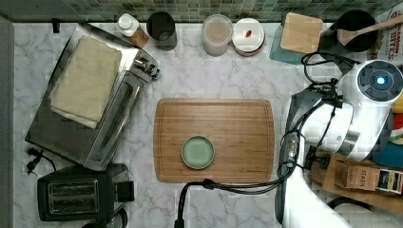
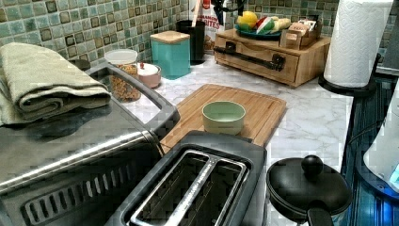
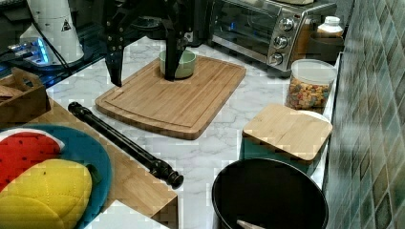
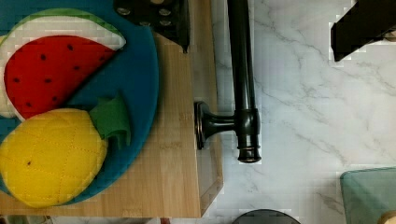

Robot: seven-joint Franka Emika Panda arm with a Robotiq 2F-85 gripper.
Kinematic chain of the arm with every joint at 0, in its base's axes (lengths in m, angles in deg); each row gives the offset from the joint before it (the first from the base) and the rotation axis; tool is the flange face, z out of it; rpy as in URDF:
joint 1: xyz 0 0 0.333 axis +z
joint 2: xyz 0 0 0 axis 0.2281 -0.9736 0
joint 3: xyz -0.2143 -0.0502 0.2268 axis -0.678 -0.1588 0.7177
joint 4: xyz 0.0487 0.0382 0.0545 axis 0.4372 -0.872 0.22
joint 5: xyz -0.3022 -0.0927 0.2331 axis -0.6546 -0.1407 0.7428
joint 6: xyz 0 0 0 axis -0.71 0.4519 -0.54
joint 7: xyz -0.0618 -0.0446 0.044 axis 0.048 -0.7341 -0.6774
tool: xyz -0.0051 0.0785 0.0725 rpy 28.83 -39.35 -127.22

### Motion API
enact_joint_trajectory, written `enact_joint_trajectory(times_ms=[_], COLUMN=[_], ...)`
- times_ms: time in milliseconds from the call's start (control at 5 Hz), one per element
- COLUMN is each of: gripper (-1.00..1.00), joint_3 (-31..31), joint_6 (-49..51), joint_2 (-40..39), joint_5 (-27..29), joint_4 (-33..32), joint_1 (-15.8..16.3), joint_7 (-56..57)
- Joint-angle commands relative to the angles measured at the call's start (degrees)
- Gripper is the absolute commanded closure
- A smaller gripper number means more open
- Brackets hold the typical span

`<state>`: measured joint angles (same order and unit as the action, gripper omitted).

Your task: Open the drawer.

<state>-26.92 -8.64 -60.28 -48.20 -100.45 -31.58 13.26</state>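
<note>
- Over the front of the wooden box, my gripper [image 4: 259,49] hangs with its two fingers spread wide, pinching nothing. One finger [image 4: 156,16] is above the box top and the other [image 4: 362,25] is above the marble counter [image 4: 308,116].
- I hold them apart like this so that the black bar handle [image 4: 243,70] lies between them; I judge this is the position to come down around the bar.
- The bar stands off the wood on a short post [image 4: 217,123], so there is a gap behind it where one finger can go.
- The drawer [image 2: 256,67] is in the front of the box and looks fully closed. Its face is flush with the box, and in the left view the handle runs across almost its whole width.
- On top of the box rests a blue plate [image 4: 140,84] with a soft watermelon slice [image 4: 51,65] and a pineapple [image 4: 46,158]. It sits close to the front edge, so I think the inner finger must descend carefully.
- Farther away, the cutting board [image 3: 176,95] with the green bowl [image 3: 184,64] lies on the counter in front of the drawer. It seems to leave some free room for pulling.
</note>
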Motion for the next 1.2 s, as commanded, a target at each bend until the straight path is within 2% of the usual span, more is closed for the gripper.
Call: enact_joint_trajectory(times_ms=[200,400,1000,1200], gripper=[-1.0,-1.0,-1.0,-1.0], joint_3=[0.6,-0.6,-3.2,-3.5], joint_6=[0.0,-5.8,-16.3,-18.2], joint_2=[-0.3,0.6,1.2,-0.8], joint_5=[0.1,-2.3,-4.7,-6.1], joint_4=[-3.4,-7.7,-17.2,-17.8], joint_1=[0.7,0.7,-0.4,0.0], joint_7=[-2.3,-3.9,-5.8,-6.8])
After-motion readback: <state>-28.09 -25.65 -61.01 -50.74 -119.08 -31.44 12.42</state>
